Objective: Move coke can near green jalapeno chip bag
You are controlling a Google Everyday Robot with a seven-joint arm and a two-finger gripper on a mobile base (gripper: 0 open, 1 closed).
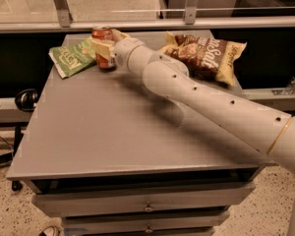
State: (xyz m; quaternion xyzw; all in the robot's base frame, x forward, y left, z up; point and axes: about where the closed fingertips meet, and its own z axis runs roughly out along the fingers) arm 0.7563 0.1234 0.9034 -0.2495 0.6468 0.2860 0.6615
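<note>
Worktop [103,132] first, grey, carrying everything. Arm [201,100] stretches across it toward the green jalapeno chip bag [71,58] at the far left. Brown chip bag [209,55] lies well right of that green bag. Hand [102,45] sits just right of it, opening around the coke can [106,60], upright beside the bag's edge.

Table [113,132], green jalapeno chip bag [71,58], brown bag [206,55], gripper [106,42] releasing coke can [106,62] between them
</note>
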